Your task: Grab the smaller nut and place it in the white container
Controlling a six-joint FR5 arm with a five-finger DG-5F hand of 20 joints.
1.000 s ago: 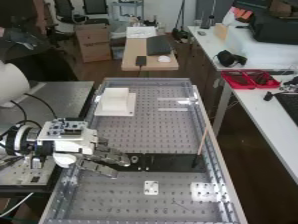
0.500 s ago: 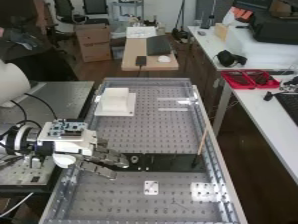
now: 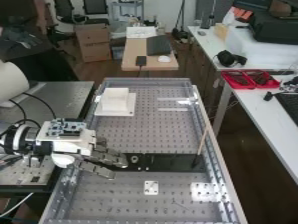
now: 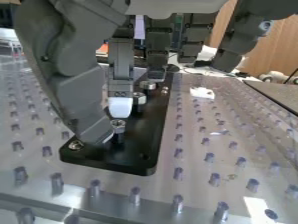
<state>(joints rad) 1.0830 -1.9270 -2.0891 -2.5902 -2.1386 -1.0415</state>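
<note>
**Open hand (image 3: 112, 158) at the nut (image 4: 118, 124)**

In the high view, the hand is over the left part of the black plate (image 3: 169, 162), its fingers fairly straight and spread apart from the thumb (image 4: 76, 97). The wrist view shows a nut upright on the plate, between the thumb and the white fingertip (image 4: 120, 107); it seems to be the smaller one, though the angle makes size and contact hard to judge. Another nut (image 4: 139, 97) is on the plate near it.

The rest runs left to right in the high view, with clock directions taken from the hand. The white container (image 3: 115, 101) is well apart, between twelve and one o'clock, on the perforated board (image 3: 143, 132). A small round metal piece (image 3: 135, 159) sits on the black plate, just beside the fingers at three o'clock. The small white plate (image 3: 151, 187) lies on the board at four o'clock. A thin stick (image 3: 202, 142) leans between two and three o'clock, its dark lower end at the black plate's right part.
</note>
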